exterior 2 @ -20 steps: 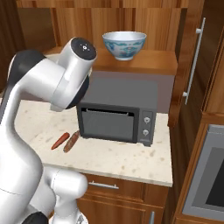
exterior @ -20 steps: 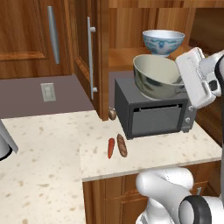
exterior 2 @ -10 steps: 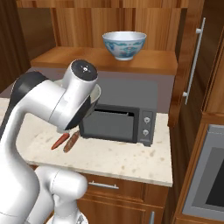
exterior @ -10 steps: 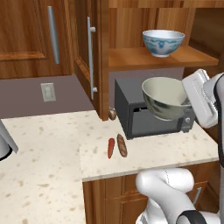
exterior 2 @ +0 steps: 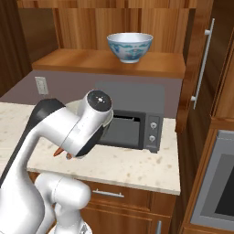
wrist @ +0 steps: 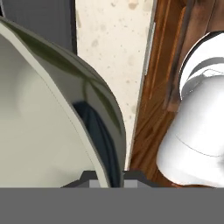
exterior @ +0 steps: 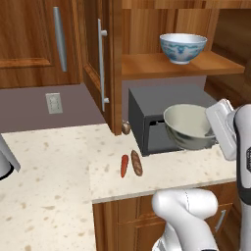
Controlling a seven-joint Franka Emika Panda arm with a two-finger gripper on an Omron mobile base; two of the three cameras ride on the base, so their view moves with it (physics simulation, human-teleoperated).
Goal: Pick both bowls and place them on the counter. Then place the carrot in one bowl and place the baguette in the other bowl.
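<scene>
My gripper (exterior: 214,133) is shut on the right rim of the grey-green bowl (exterior: 188,126), which hangs upright in front of the microwave door, low over the counter (exterior: 54,196). In the hand view the bowl's rim and cream inside (wrist: 48,127) lie at the left, with the gripper (wrist: 109,176) pinching the rim above the counter's front edge (wrist: 114,52). The white bowl with blue pattern (exterior: 183,47) (exterior 2: 130,46) stands on the wooden shelf above the microwave. The carrot (exterior: 124,165) and the baguette (exterior: 137,163) lie side by side on the counter, left of the held bowl.
A dark microwave (exterior: 153,113) (exterior 2: 137,122) sits on the counter under the shelf (exterior: 147,63). An open cabinet door with a long handle (exterior: 101,63) stands left of it. A wall outlet (exterior: 54,103) is farther left. An oven front (exterior 2: 219,183) is at the right.
The arm has lowered the grey-green bowl from the level of the microwave's top to in front of its door, near the counter. The white-and-blue bowl, carrot and baguette have not moved.
</scene>
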